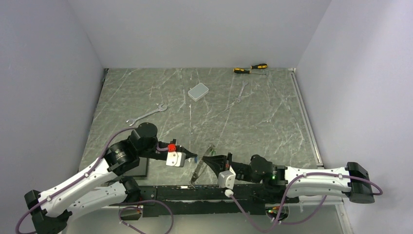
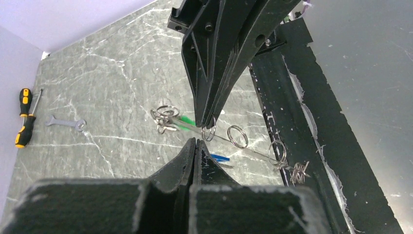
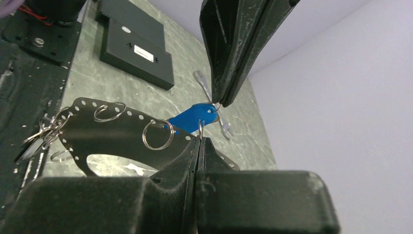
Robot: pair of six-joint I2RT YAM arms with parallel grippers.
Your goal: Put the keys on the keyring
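The keyring (image 1: 198, 170) is a thin oval loop held up off the table between my two grippers. In the right wrist view the keyring (image 3: 117, 131) is a dark perforated band carrying small split rings. My left gripper (image 1: 193, 158) is shut on the blue key (image 3: 192, 116), whose head pokes out beside the left gripper (image 2: 195, 141). My right gripper (image 3: 199, 139) is shut on a small split ring on the keyring, seen edge-on. The green key (image 2: 184, 124) hangs from the keyring (image 2: 253, 148) near its far end. A cluster of metal bits (image 2: 299, 170) hangs at the other end.
Two silver wrenches (image 1: 146, 114) (image 1: 241, 91), a grey box (image 1: 198, 91) and yellow-and-black screwdrivers (image 1: 251, 69) lie further back on the marble table. The black base rail (image 1: 195, 192) runs just below the grippers. Black plates (image 3: 136, 46) lie near the left arm.
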